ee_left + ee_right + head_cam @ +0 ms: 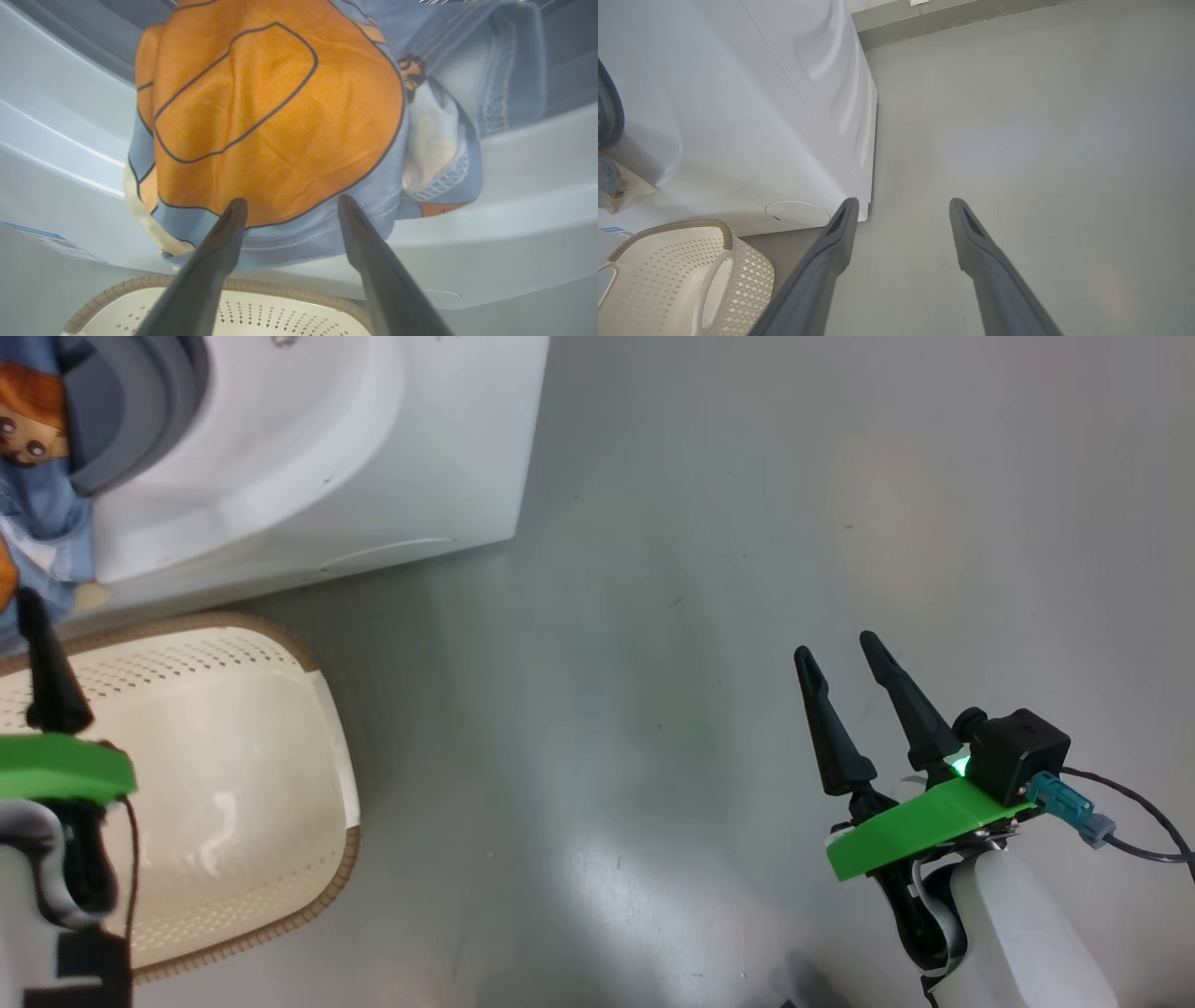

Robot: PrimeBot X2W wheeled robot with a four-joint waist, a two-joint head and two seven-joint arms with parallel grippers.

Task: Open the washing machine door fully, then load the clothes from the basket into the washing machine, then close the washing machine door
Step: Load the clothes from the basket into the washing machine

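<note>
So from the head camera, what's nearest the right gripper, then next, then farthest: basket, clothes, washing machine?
1. washing machine, its corner up and left of the right gripper.
2. basket, on the floor, lower left.
3. clothes, far left, at the machine's opening.

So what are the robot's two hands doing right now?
Left gripper: open, holding nothing, right at the clothes.
Right gripper: open, holding nothing.

Bright, even light, soft glare on the floor (597, 877), wide-angle bending at wrist-view edges.
</note>
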